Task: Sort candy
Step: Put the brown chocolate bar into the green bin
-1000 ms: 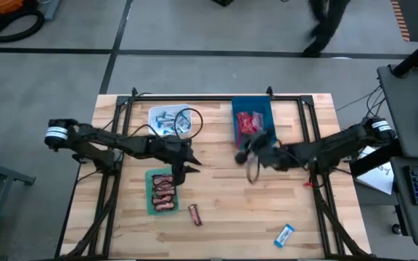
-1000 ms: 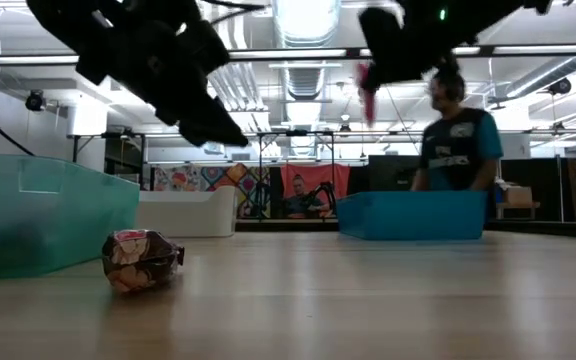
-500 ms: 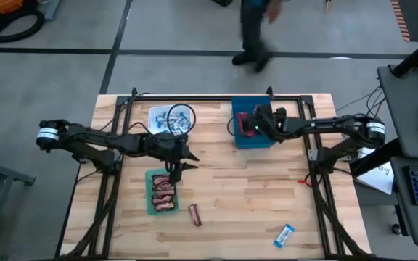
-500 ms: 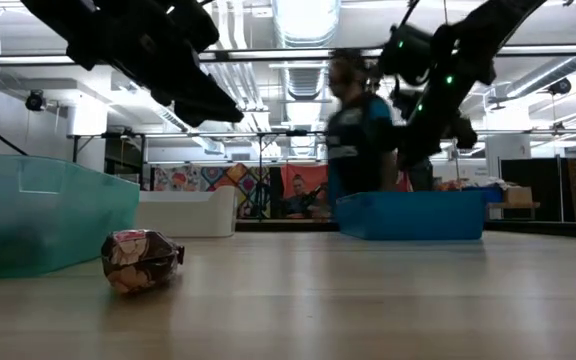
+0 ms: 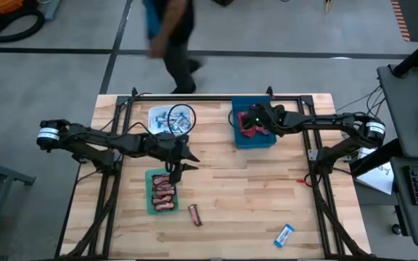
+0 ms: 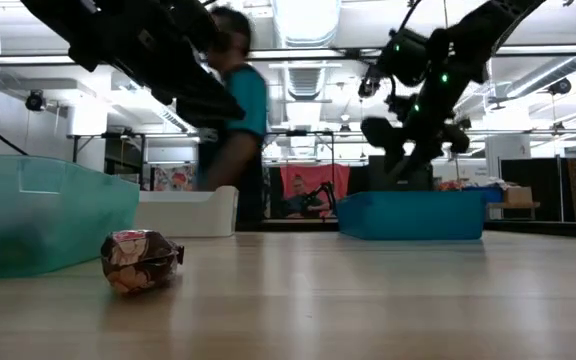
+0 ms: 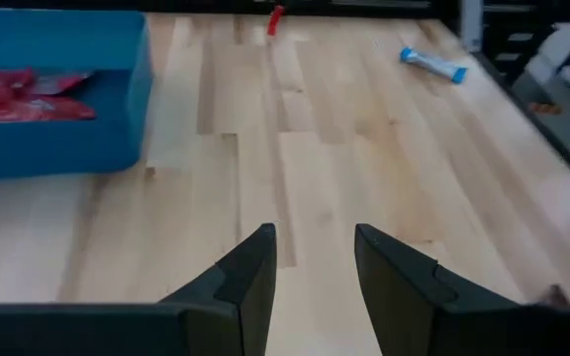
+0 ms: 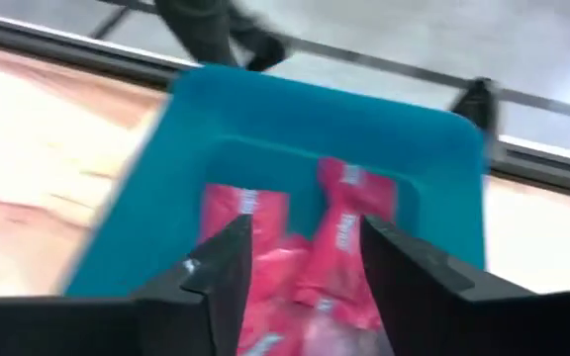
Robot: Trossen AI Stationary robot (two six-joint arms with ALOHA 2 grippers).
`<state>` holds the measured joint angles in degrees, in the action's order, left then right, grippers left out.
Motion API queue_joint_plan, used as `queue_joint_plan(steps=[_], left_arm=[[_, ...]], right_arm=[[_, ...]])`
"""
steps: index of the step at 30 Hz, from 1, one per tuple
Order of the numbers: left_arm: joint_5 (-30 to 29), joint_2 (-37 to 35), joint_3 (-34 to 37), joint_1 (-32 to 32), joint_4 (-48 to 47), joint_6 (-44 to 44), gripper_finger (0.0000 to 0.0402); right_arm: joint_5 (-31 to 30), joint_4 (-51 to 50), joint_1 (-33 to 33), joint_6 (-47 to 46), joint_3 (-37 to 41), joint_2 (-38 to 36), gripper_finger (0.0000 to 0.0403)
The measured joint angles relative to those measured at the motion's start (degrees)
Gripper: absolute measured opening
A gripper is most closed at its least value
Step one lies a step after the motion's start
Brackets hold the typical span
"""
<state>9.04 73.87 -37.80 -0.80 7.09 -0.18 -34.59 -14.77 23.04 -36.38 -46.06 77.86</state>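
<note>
High view: no wrapper writing is legible. The right pincer hangs over the blue bin, fingers parted and empty, red packets directly beneath. The left pincer, part-open and empty, hovers above bare wood, behind and to the right of the green bin. One maroon bar and a blue-and-white bar lie loose on the desk.

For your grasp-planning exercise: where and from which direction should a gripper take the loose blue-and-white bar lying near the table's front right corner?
Grip the blue-and-white bar across its narrow middle, coming straight down from above. It lies flat and diagonal on bare wood, so turn the fingers square to its long axis.
</note>
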Motion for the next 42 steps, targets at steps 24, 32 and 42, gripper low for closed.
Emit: queue_joint_plan(steps=[24, 32, 42], left_arm=[[-3.2, 1.1, 0.0, 19.1, 5.4, 1.0, 0.0125], [-3.2, 7.2, -5.8, 24.3, 4.4, 1.0, 0.0163], [-3.2, 19.4, -17.5, 27.8, -12.5, 4.0, 0.0197]], right_arm=[[0.6, 10.1, -45.4, -5.0, -1.6, -1.8, 0.0201], [-1.6, 17.8, -52.4, -5.0, -1.6, 2.6, 0.0201], [-1.4, 29.0, -56.9, -5.2, -1.6, 11.9, 0.0201]])
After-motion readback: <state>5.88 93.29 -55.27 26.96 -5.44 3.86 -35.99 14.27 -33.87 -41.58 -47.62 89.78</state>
